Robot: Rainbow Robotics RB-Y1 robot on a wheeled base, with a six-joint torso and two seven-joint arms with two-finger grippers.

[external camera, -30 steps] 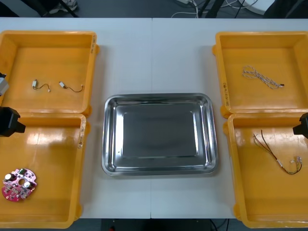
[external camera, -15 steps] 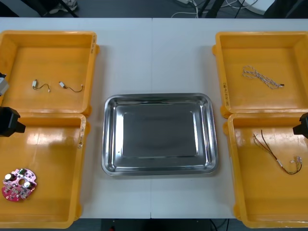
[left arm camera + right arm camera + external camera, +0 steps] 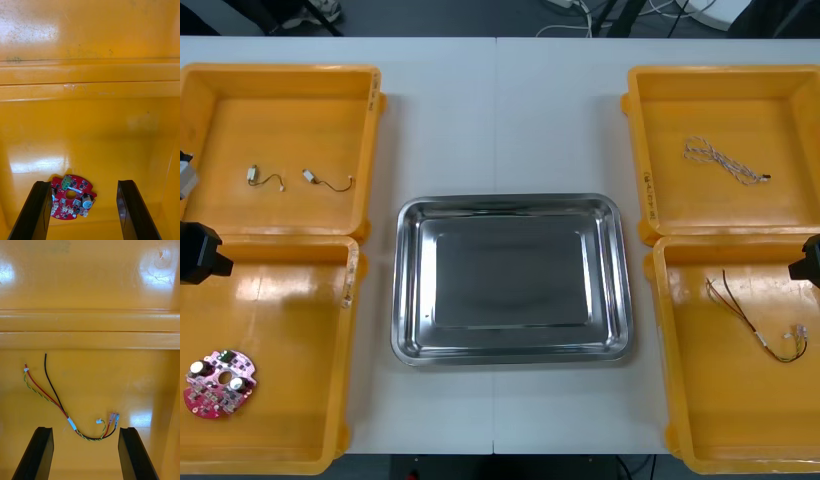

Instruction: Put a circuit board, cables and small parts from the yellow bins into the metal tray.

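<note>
**STEP 1: GRIPPERS STAGED OVER THE NEAR BINS, TRAY NOT LOADED**

**Status.** The metal tray sits bare at the table centre, between the four yellow bins. No item is loaded, so the task is judged to be at its first pick.

**Left gripper**. It is positioned over the near left bin, with its fingers spread wide and holding nothing. The round red circuit board lies flat on the bin floor below the gap, off-centre toward one finger.

**Right gripper**. It is positioned over the near right bin, fingers wide and empty. The red, yellow and black cable bundle lies on the bin floor. Its connector end sits between the fingers, and its bare wire ends trail toward the bin wall.

**Next move (judgement).**
- Left: centre the gap on the board, then descend and close across its edges. A flat board on a glossy floor may slide.
- Right: descend and close on the sleeved section where the wires join. Single thin strands may slip free.

**View comparison.** The front view supplies the layout:
- the path from each near bin to the tray;
- the twisted white cable in the far right bin;
- two small metal parts on short leads in the far left bin.

In that view finger spacing cannot be read. The wrist views supply the finger gap and its alignment with each target.
</note>
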